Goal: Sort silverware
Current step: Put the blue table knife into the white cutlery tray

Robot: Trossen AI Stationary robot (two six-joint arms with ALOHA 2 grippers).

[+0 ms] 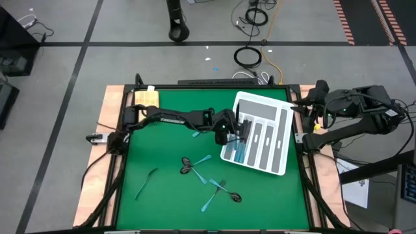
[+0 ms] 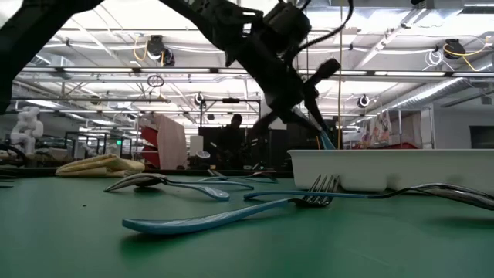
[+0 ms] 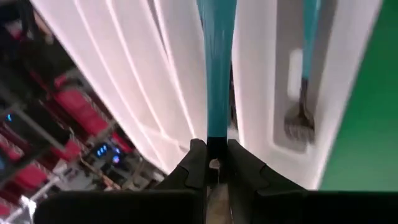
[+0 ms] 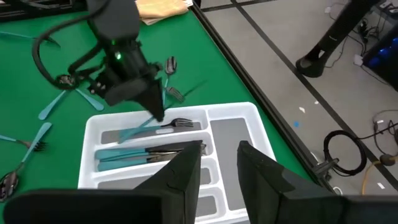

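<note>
The silverware has light-blue handles and dark heads. Loose pieces lie flat on the green table (image 1: 195, 166), (image 1: 221, 192), (image 1: 146, 182); some lie in the white tray (image 1: 283, 140). My left gripper (image 1: 229, 133) hangs over the tray's left side, shut on one piece's handle (image 3: 217, 93). A fork (image 3: 301, 118) lies in the compartment beside it. My right gripper (image 4: 217, 167) is open and waits off the table's far right corner (image 1: 305, 104). My left gripper (image 3: 216, 152) pinches a light-blue handle (image 3: 217, 127) between its two fingertips. The fingers slant down from the table's left (image 2: 316, 127). The handle hangs tilted below them, its lower end (image 2: 328, 142) inside the tray; the dark head sticks up past the fingers.
A folded tan cloth lies at the table's far left corner. The tray lies slanted on the table's right half, with dark-lined long compartments (image 1: 268, 136). A fork (image 2: 309, 199) and spoons (image 2: 147, 181) lie near the front edge. Cables lie on the floor beyond.
</note>
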